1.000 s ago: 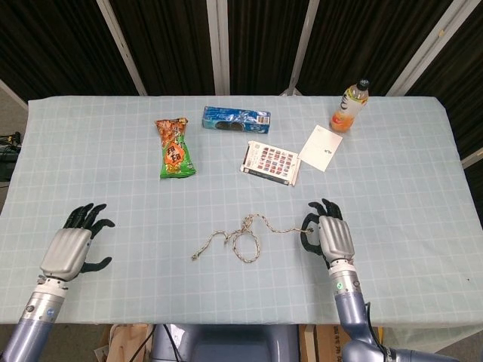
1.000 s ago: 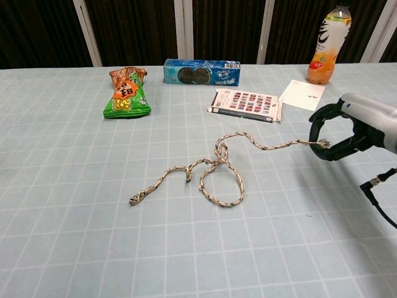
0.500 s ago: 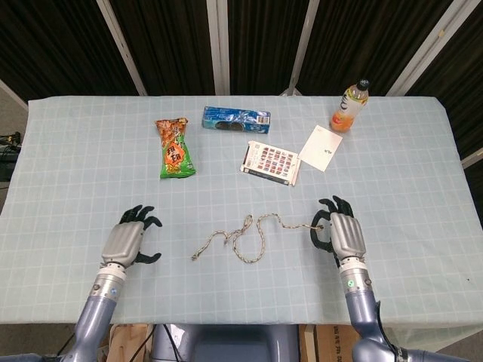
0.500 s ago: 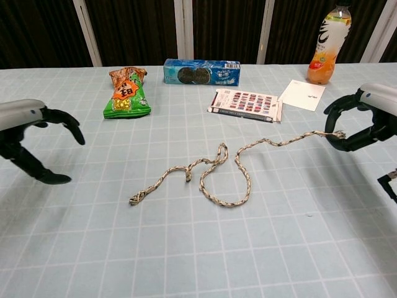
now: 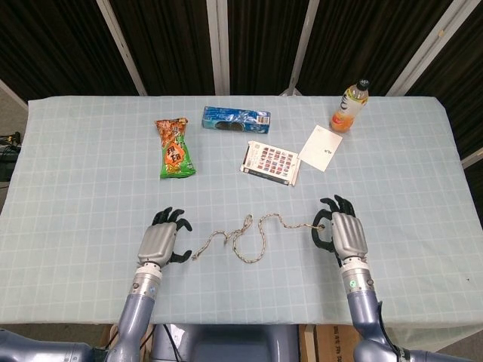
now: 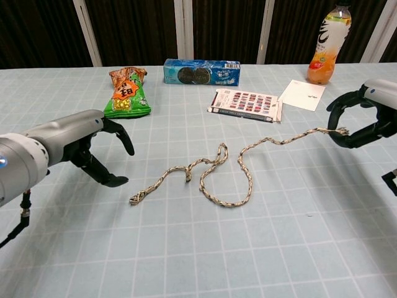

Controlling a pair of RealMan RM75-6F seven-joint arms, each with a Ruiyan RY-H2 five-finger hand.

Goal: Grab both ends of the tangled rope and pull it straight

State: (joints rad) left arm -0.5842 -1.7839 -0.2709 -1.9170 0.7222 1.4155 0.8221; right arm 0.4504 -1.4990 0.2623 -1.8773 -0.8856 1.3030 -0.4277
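A braided beige rope (image 5: 245, 237) (image 6: 223, 171) lies looped on the checked tablecloth, its middle tangled. My right hand (image 5: 341, 234) (image 6: 366, 118) pinches the rope's right end (image 6: 332, 131) and holds it just above the cloth. The rope's left end (image 5: 195, 256) (image 6: 134, 200) lies frayed and free on the cloth. My left hand (image 5: 162, 240) (image 6: 84, 146) hovers just left of that end, fingers spread and curved, holding nothing.
At the back lie a green snack bag (image 5: 174, 147), a blue cookie box (image 5: 235, 118), a printed booklet (image 5: 271, 163) and a white card (image 5: 321, 148). An orange drink bottle (image 5: 349, 106) stands at the back right.
My left hand has swept right across the table to the rope's free end. My right hand drew its end rightwards a little, loosening the loop.
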